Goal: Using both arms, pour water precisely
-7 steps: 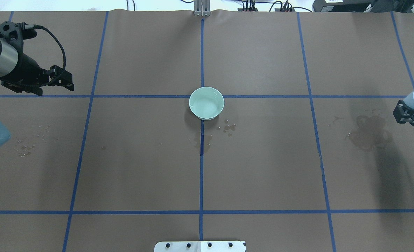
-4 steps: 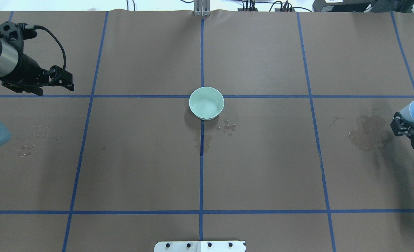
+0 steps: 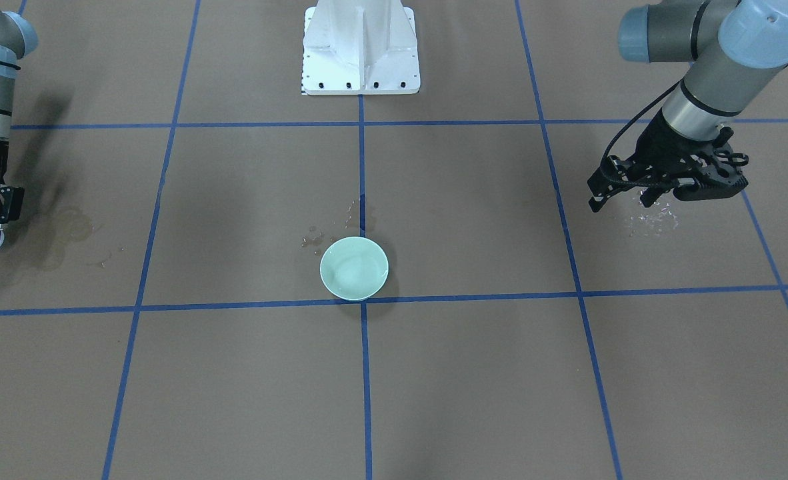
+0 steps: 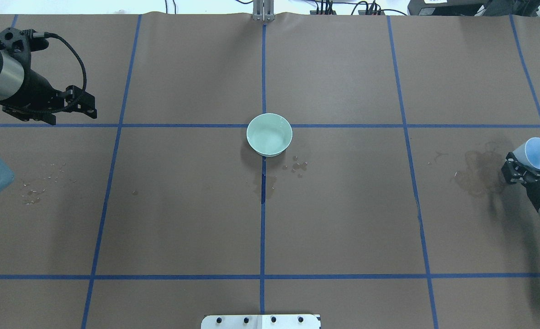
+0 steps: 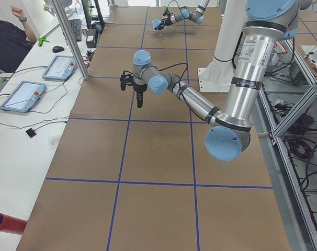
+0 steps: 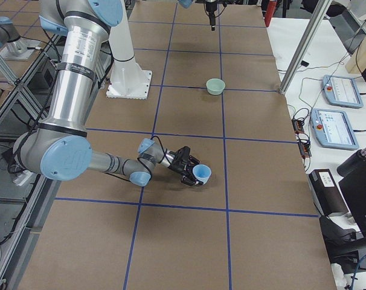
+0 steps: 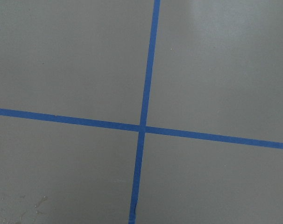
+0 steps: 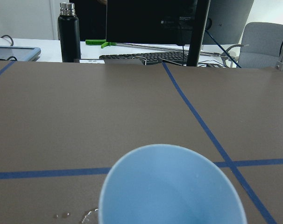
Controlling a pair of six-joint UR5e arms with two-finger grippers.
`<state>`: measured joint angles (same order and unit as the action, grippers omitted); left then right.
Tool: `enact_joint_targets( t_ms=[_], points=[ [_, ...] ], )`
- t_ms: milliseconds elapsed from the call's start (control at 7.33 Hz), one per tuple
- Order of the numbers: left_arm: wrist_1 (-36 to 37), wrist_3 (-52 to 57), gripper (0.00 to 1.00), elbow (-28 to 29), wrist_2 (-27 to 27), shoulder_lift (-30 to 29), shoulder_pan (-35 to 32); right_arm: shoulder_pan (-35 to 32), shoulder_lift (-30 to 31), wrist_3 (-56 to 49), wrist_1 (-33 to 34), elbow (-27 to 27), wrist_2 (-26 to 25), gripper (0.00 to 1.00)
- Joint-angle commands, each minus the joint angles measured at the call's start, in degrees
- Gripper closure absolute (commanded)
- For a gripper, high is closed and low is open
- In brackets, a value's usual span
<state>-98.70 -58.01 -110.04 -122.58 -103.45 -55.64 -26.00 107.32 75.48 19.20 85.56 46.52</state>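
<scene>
A mint-green bowl (image 4: 269, 135) stands at the table's centre, also in the front view (image 3: 354, 268) and the exterior right view (image 6: 215, 86). A faint sheen of water (image 4: 272, 137) shows inside it. My right gripper (image 4: 523, 167) is shut on a light blue cup (image 4: 538, 153), tilted, low over the table's right end; the cup fills the bottom of the right wrist view (image 8: 172, 186). Whether it holds water I cannot tell. My left gripper (image 4: 87, 106) hangs open and empty above the far left of the table, as the front view (image 3: 624, 197) shows.
Spilled droplets (image 4: 299, 165) lie beside the bowl, a wet stain (image 4: 480, 176) next to the cup, and drops (image 4: 34, 192) at the left. The white pedestal base (image 3: 361, 50) stands at the robot's edge. Tablets (image 6: 334, 121) and a black bottle (image 8: 69, 30) are off the mat.
My right gripper has lowered the blue cup toward the table and a little inward. The left arm and the bowl have not moved.
</scene>
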Motion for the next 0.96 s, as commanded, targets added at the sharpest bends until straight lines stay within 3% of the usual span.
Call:
enact_joint_targets(
  t_ms=[0,136,409,682,819],
  points=[
    [0.0,0.0,0.0,-0.09,-0.03,0.09,-0.09,0.43,-0.18,-0.07,-1.1,-0.57,0.06,0.99],
    [0.0,0.0,0.0,-0.09,-0.03,0.0,0.0,0.51,-0.18,-0.16,-1.1,-0.57,0.06,0.87],
    [0.0,0.0,0.0,0.0,-0.03,0.0,0.0,0.95,-0.18,-0.33,-1.1,-1.36,-0.03,0.86],
    [0.09,0.0,0.0,0.09,0.05,0.0,0.0,1.48,-0.09,-0.86,-1.1,-2.5,-0.03,0.76],
    [0.0,0.0,0.0,0.09,0.06,0.09,0.0,1.48,-0.09,-1.04,-1.18,-2.5,-0.03,0.57]
  ],
)
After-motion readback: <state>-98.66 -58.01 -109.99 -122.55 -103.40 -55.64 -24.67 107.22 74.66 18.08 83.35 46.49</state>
